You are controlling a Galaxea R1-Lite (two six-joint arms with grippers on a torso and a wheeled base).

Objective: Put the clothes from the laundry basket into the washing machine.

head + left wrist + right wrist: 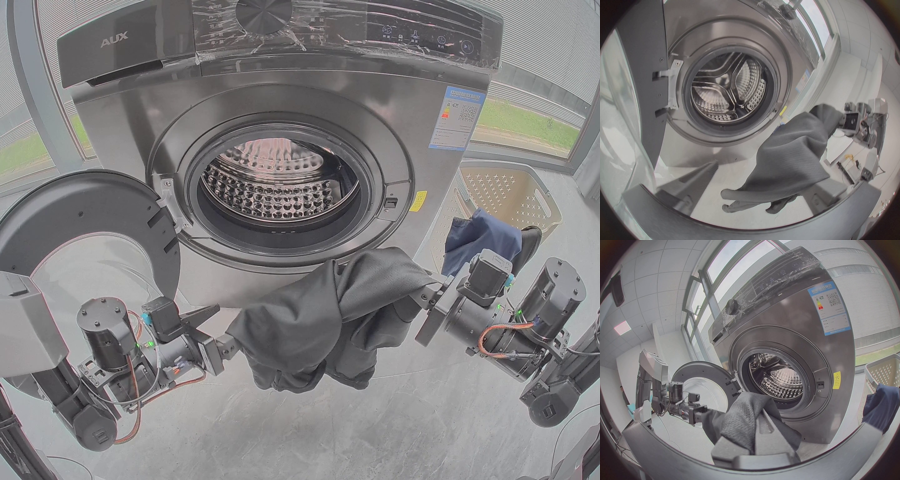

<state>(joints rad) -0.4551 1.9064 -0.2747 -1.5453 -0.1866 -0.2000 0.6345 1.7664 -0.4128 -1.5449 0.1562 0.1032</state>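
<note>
- A dark grey knitted garment hangs in the air in front of the grey front-loading washing machine, below the lip of its round drum opening.
- The right gripper is closed on the garment's upper edge and appears to carry all its weight.
- The left gripper is just beside the hanging cloth with its 2 fingers spread wide, gripping nothing.
- The round door is swung fully open on the left side.
- At the right, the beige perforated plastic laundry basket has a blue garment draped over its near rim.
- Likely risk: with 1 pinch point at the edge, the cloth could slip free and drop to the floor during the lift.
- Likely risk: the long trailing end hangs below the opening, so it could catch on the rim or dangle outside the drum unless it is raised first.
- Likely risk: the open left fingers, so close, could snag a fold.
</note>
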